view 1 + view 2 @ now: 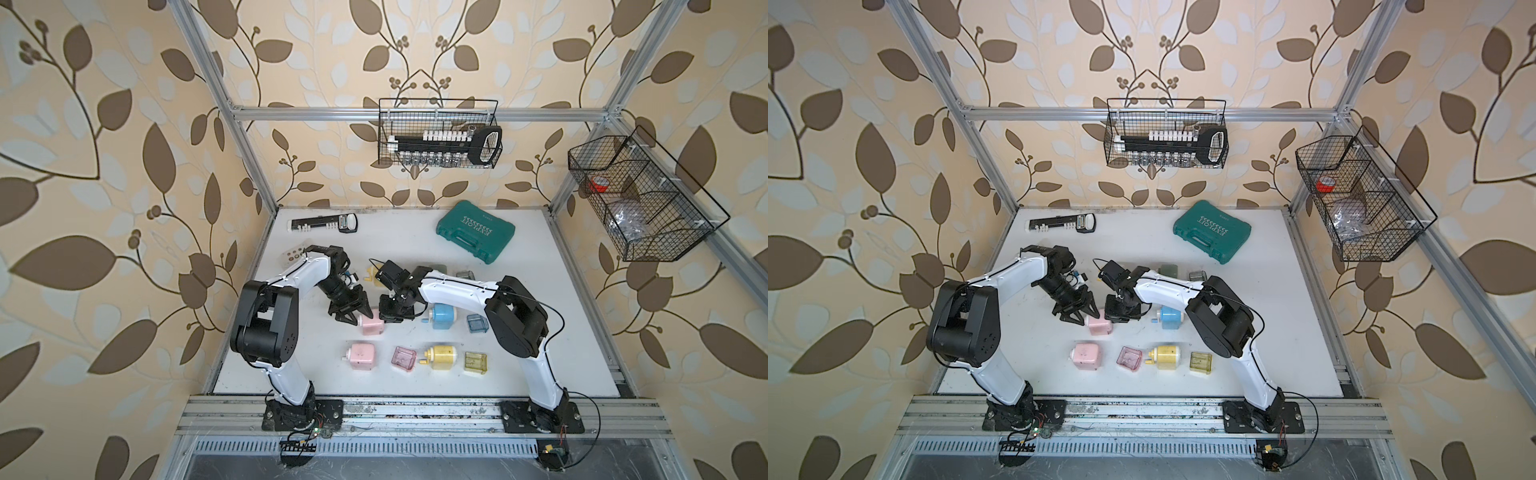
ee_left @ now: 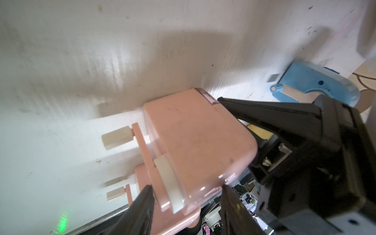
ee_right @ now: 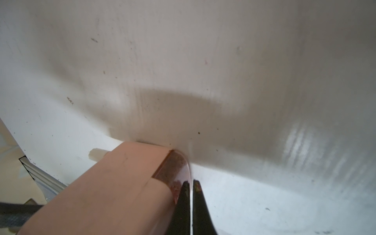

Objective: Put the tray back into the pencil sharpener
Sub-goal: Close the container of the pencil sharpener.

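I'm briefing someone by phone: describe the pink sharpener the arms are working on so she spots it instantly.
On the white table, look mid-table where both arms meet. The pink sharpener sits between the left gripper and right gripper; the other pink sharpener stands ungripped nearer the front edge.

Pink sharpnr (image 1: pixel 371 326), clear-pink tray (image 3: pixel 175 166), teal case (image 1: pixel 475 230).

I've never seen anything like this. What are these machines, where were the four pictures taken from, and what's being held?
A robot's left arm and right arm, each ending in a pincer, work at a white table. Two pictures look down from overhead; two come from cameras on the arms' wrists. The left gripper clamps a pink sharpener; the right gripper presses against the clear tray set in its end. Nearby lie a blue sharpener, a yellow sharpener, a pink tray and a green case.
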### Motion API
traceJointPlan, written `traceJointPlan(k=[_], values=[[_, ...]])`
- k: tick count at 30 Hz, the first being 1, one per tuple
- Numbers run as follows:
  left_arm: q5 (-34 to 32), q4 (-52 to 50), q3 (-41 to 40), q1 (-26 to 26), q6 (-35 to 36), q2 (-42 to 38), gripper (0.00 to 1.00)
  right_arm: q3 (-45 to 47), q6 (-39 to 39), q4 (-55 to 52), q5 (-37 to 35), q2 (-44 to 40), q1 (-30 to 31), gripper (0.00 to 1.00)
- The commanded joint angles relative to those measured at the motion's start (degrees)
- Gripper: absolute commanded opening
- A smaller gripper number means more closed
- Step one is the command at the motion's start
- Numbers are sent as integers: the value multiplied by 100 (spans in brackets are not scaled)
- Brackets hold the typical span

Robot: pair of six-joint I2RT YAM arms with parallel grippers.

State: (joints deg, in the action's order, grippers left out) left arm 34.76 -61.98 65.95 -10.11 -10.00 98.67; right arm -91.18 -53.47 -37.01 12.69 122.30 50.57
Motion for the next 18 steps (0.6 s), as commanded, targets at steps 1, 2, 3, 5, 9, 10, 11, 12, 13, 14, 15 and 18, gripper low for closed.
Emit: traceJointPlan(k=[1,2,3,5,9,10,11,12,13,14,15,18], values=[[-271,713,-48,-175,-42,361,53,-181,91,191,246,-285,114,0],[-268,718,-37,-189,-47,378,53,-205,98,150,220,-294,116,0],[-260,714,-23,-201,-60,389,53,-236,115,111,201,-295,111,0],[-257,731,-5,-227,-73,417,53,-297,153,11,153,-295,112,0],[-242,746,-4,-255,-95,434,53,-426,218,-228,-5,-294,109,0],[-246,748,-4,-255,-84,433,53,-459,223,-298,-54,-286,107,0],[-251,748,-12,-255,-81,429,53,-486,244,-363,-93,-286,111,0],[-266,739,-15,-257,-87,421,53,-513,266,-447,-157,-292,105,0],[-281,731,-15,-255,-81,415,54,-541,292,-534,-223,-294,108,0],[-298,724,-5,-255,-73,394,54,-550,302,-611,-292,-310,110,0],[-319,714,1,-255,-77,375,54,-567,333,-688,-359,-328,104,0],[-382,684,35,-255,-97,307,55,-563,336,-819,-505,-420,92,1]])
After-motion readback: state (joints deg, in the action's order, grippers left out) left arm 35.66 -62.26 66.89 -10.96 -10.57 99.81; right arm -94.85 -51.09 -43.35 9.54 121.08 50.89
